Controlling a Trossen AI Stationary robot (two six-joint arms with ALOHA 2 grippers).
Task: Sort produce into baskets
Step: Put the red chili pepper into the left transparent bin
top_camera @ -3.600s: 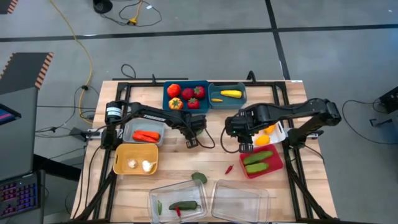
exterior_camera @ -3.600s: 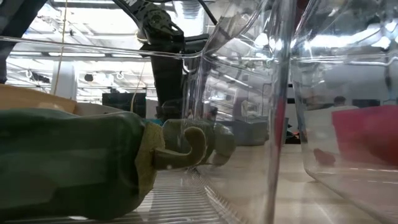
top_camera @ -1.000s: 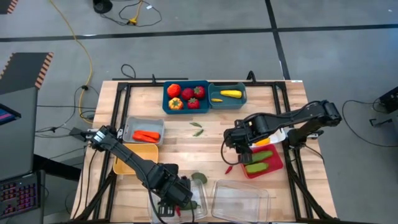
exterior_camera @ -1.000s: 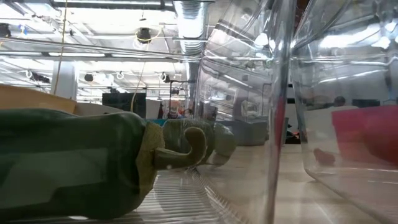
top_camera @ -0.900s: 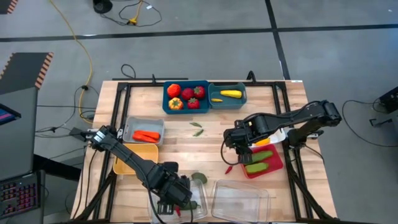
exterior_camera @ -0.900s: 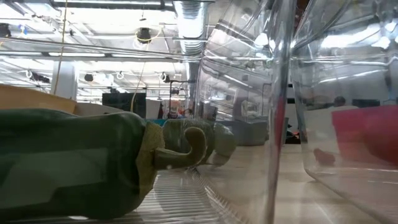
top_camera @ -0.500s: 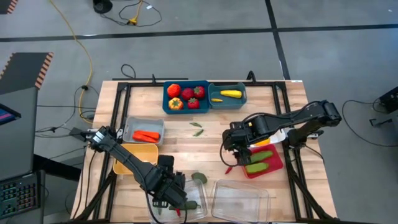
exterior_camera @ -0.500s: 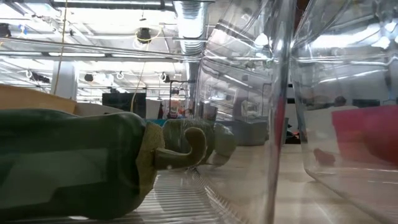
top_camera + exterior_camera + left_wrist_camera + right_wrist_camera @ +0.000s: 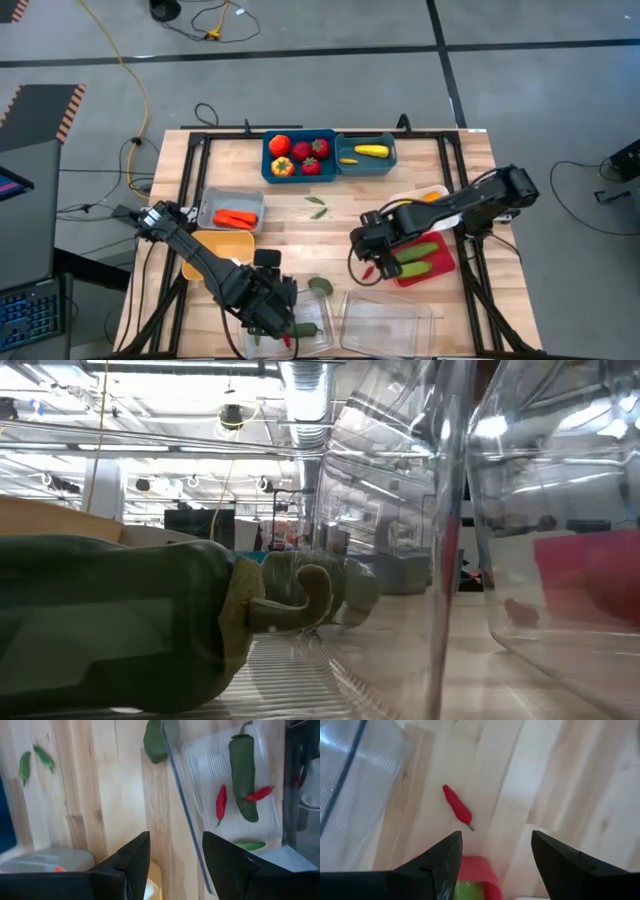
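Observation:
A small red chilli (image 9: 368, 271) (image 9: 457, 807) lies on the wood beside the magenta-red bin (image 9: 440, 262). My right gripper (image 9: 366, 254) (image 9: 496, 837) hovers open just above and beside it, pointing down. My left gripper (image 9: 272, 308) (image 9: 176, 840) is open and holds nothing; it hangs over the far left edge of the left clear tray (image 9: 325, 320) (image 9: 182, 805). In that tray lie a dark green pepper (image 9: 243, 770), two red chillies (image 9: 221, 802) and a green pod. A green pepper (image 9: 320, 286) (image 9: 156, 742) rests on the wood against the tray's far rim.
Two teal bins (image 9: 300, 170) hold red, orange and yellow produce at the far edge. A grey bin (image 9: 207, 212) with two carrots and a tan-yellow bin (image 9: 200, 262) stand left; a white bin (image 9: 432, 190) stands right. Green pods (image 9: 316, 206) lie mid-table. A second clear tray (image 9: 385, 325) is near.
My right gripper has come down and toward the table's near left, closer to the red chilli, and has rolled a little. My left gripper has risen and moved toward the table's near side, from mid-table to the left clear tray, and has turned. No produce has moved.

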